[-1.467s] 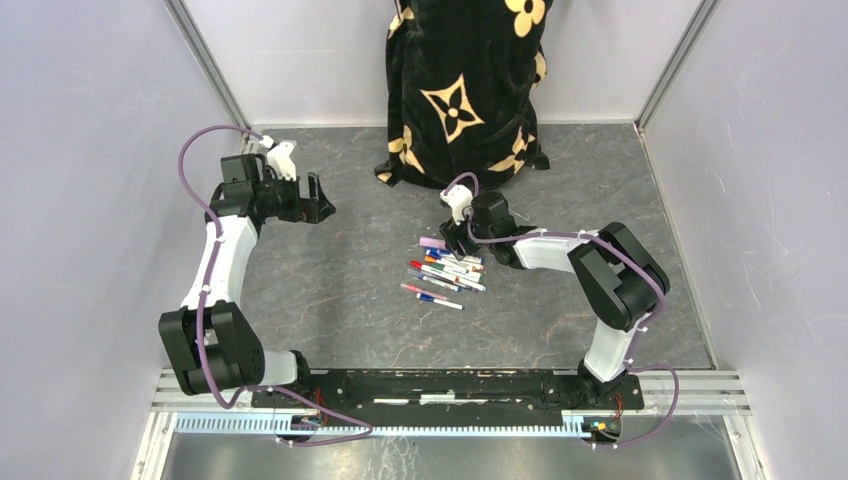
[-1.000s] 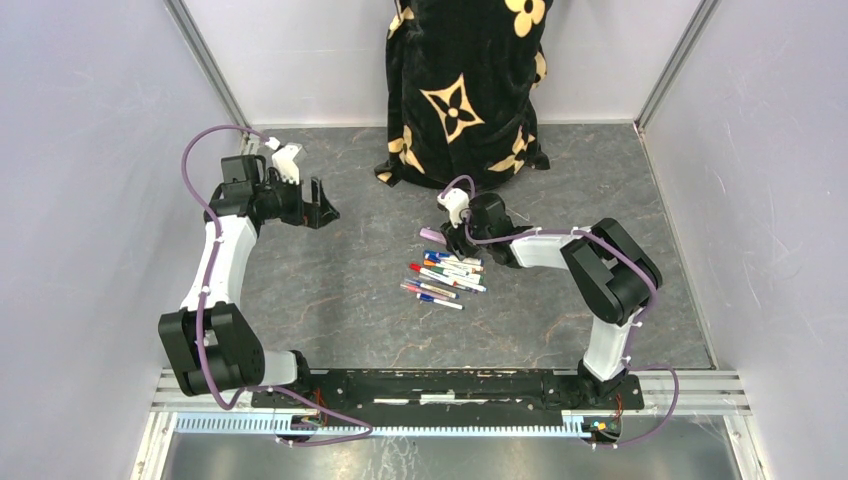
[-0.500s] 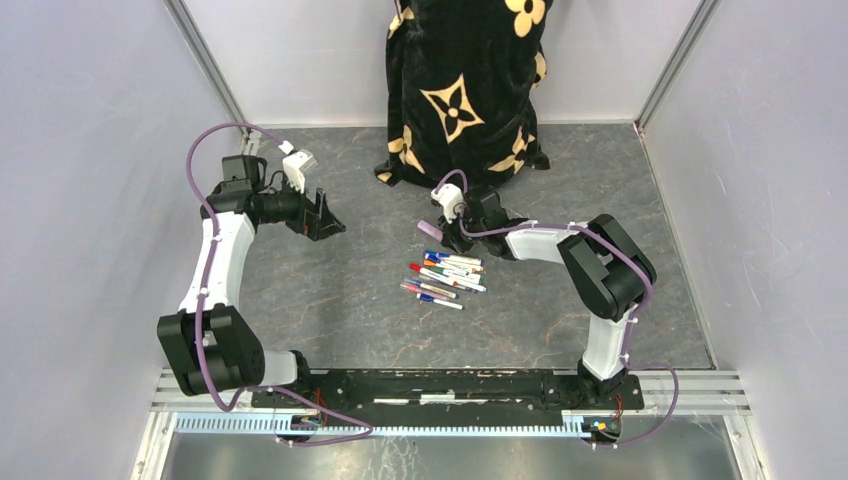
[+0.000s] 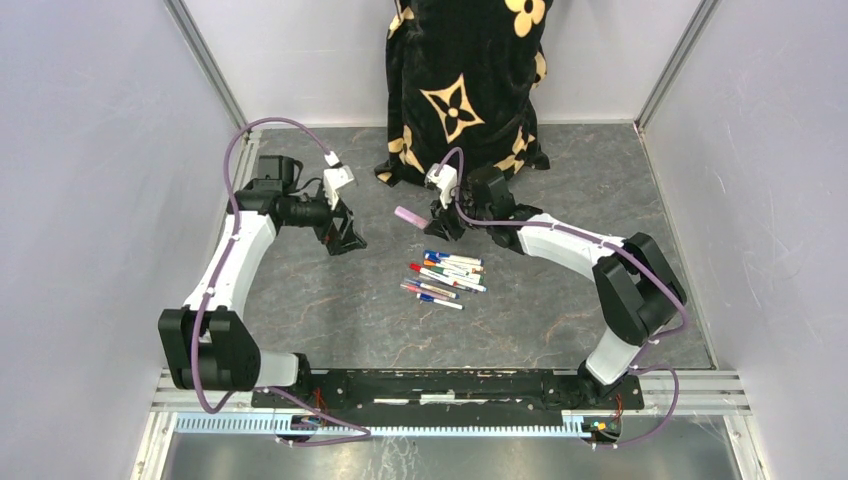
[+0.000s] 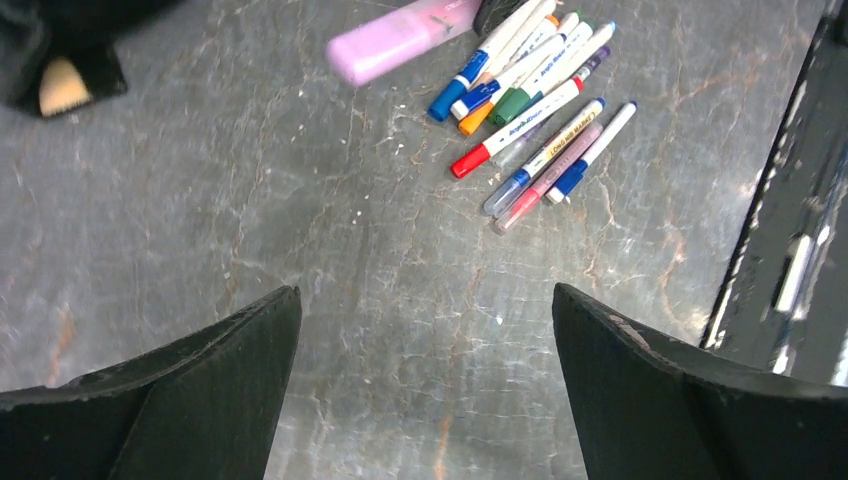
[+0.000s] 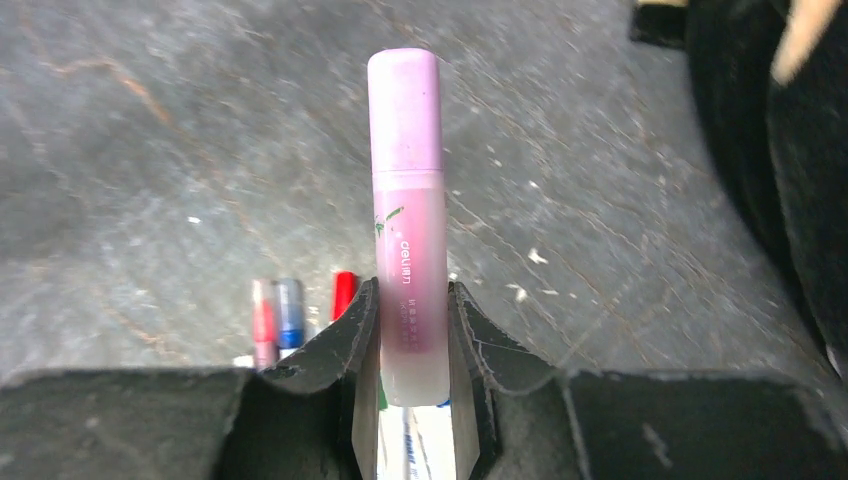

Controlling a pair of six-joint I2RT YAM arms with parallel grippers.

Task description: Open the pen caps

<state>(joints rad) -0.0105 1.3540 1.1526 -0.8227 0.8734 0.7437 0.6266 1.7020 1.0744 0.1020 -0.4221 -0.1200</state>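
While the right hand [image 6: 410, 335] clamps the pink pen [image 6: 408, 250] above the middle of the desk [image 4: 600, 170], the left hand [image 5: 425, 292], jaws spread, must next grasp its cap [image 6: 404, 105], apparently still on.

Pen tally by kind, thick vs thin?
thick pink pen, held in the right gripper: 1
thin pens, piled together, some overlapping: 9
Total: 10

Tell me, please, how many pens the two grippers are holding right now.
1: the pink pen, clamped in the right gripper with its capped end sticking out. The left gripper is open and empty; the other pens lie piled on the table.
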